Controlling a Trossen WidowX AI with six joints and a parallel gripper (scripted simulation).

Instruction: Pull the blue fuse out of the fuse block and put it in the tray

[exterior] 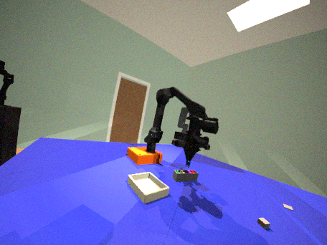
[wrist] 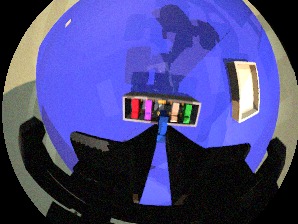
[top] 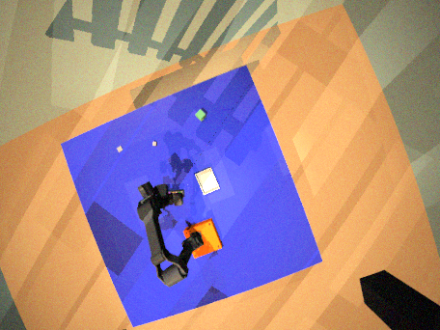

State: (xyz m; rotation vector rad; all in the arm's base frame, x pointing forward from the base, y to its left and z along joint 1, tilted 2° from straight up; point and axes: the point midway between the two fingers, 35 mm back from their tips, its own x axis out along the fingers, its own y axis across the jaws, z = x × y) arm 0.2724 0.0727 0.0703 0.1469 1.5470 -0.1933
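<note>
My gripper [exterior: 188, 164] [wrist: 161, 129] is shut on the blue fuse [wrist: 162, 131] and points down above the fuse block. The fuse hangs between the fingertips; in the exterior view a small gap shows between the fingertips and the block top. The grey fuse block [exterior: 185, 177] [wrist: 124, 108] holds a red fuse [wrist: 135, 108], a magenta fuse [wrist: 148, 110], a beige fuse [wrist: 174, 113] and a green fuse [wrist: 187, 114]. Its middle place shows no fuse standing in it. The pale tray [top: 207, 181] [exterior: 155, 196] [wrist: 247, 92] is empty, beside the block.
The arm stands on an orange base [top: 210, 236] [exterior: 141, 157]. A green block [top: 200, 115] lies at the far side of the blue mat. Two small pale pieces, one [top: 120, 149] and another [top: 154, 144], lie away from the fuse block and tray.
</note>
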